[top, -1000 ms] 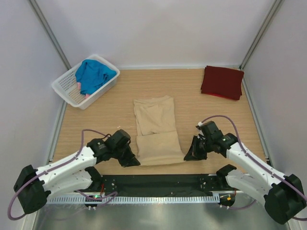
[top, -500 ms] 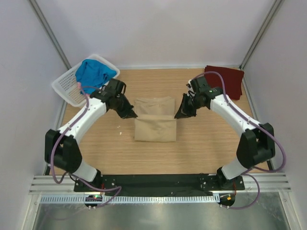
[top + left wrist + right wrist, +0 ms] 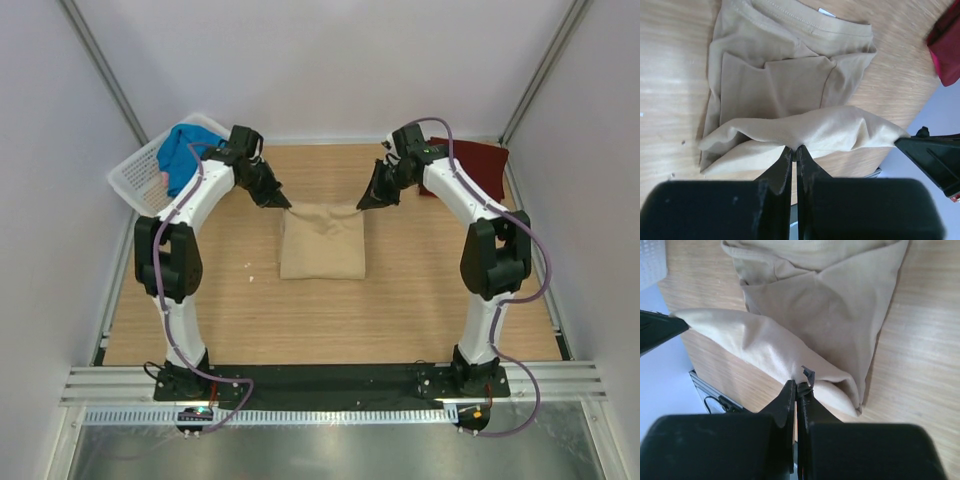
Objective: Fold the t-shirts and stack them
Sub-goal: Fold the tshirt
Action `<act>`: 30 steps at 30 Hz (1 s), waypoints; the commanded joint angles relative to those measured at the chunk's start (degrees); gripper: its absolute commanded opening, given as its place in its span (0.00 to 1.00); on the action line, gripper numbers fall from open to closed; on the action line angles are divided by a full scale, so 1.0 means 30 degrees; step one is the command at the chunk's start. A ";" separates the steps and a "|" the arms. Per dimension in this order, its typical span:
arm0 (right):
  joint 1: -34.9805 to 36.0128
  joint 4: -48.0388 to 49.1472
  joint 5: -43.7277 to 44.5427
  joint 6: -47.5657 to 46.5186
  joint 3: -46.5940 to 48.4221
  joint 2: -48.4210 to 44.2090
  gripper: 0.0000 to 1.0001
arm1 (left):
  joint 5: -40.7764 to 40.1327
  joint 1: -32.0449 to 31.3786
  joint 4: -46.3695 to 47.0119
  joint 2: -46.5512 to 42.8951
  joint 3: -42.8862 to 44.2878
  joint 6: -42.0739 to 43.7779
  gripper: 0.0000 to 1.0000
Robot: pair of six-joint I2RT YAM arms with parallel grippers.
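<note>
The top camera looks down on the whole table from behind. Both wrist cameras sit close over the tan t-shirt, which all views share.

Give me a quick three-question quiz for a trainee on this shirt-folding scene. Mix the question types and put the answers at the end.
1. True or false: the bright blue cloth t-shirt sits in the white plastic lattice basket.
2. What do the left fingers and right fingers pinch?
A) the blue t-shirt
B) an edge of the tan cloth t-shirt
C) nothing
3. Fill in: the folded dark maroon cloth t-shirt lies at the far ____ corner of the wooden table.

Key
1. True
2. B
3. right
</note>
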 commanded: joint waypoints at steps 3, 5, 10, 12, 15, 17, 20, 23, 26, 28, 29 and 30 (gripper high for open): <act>-0.0487 0.0421 -0.0629 -0.0426 0.2272 0.1953 0.01 | 0.1445 0.0437 -0.0083 0.1879 0.2592 0.1330 0.01; -0.0517 0.0305 -0.0600 -0.0427 0.3177 0.2829 0.01 | 0.1532 0.0642 0.0354 0.2350 0.3177 0.1360 0.02; -0.0809 0.0508 -0.0600 -0.0369 0.4441 0.4297 0.01 | 0.1856 0.1082 0.0854 0.4310 0.4175 0.1359 0.06; -0.0955 0.1413 -0.0542 -0.0514 0.4589 0.4969 0.01 | 0.1476 0.1344 0.1119 0.4811 0.4673 0.1536 0.06; -0.1424 0.3256 -0.0687 -0.0282 0.5261 0.6141 0.08 | 0.0951 0.1959 0.1730 0.5953 0.5316 0.1770 0.13; -0.1862 0.3675 0.0509 -0.0513 0.6604 0.7721 0.19 | 0.0131 0.2224 0.1939 0.7033 0.5901 0.2120 0.24; -0.2245 0.2973 0.0920 -0.0658 0.9097 0.9162 0.34 | -0.1566 0.2342 0.0217 0.8033 0.8886 0.3288 0.39; -0.2245 0.1979 0.1712 -0.1158 0.9891 0.8492 0.46 | -0.2158 0.2372 -0.0637 0.6989 0.9656 0.3966 0.40; -0.2274 0.0893 0.1280 -0.1832 0.9456 0.7440 0.53 | -0.1254 0.2168 0.0499 0.5172 0.6911 0.3910 0.40; -0.2216 0.1209 0.0343 -0.2213 0.7359 0.6560 0.53 | -0.0405 0.2050 0.1726 0.3500 0.4340 0.3617 0.42; -0.2158 0.2024 -0.0039 -0.2243 0.6415 0.5656 0.54 | 0.0150 0.1875 0.2053 0.3031 0.3627 0.3616 0.46; -0.2157 0.2583 -0.0681 -0.2330 0.5420 0.5125 0.55 | 0.0214 0.1787 0.2434 0.2505 0.3011 0.3935 0.48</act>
